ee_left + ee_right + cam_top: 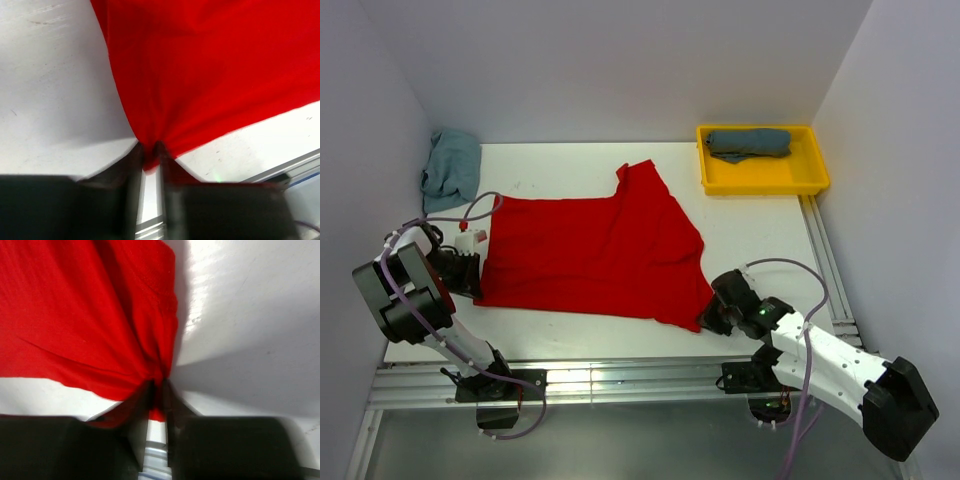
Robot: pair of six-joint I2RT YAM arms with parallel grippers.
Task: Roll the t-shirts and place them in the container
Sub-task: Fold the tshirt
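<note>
A bright red t-shirt [590,250] lies spread across the white table [760,240], one sleeve pointing to the back. My left gripper [476,276] sits at its near left corner. In the left wrist view the left gripper [150,150] is shut on a pinch of the red t-shirt [210,75]. At the near right corner is my right gripper [706,320]. The right wrist view shows the right gripper [159,388] shut on a bunched fold of the red t-shirt [85,315]. A slate blue-grey t-shirt [750,143] lies rolled in a tray, and a pale teal t-shirt [452,165] is crumpled at the back left.
The yellow tray [760,185] stands at the back right corner. White walls close in the table on three sides. A metal rail [620,385] runs along the near edge between the arm bases.
</note>
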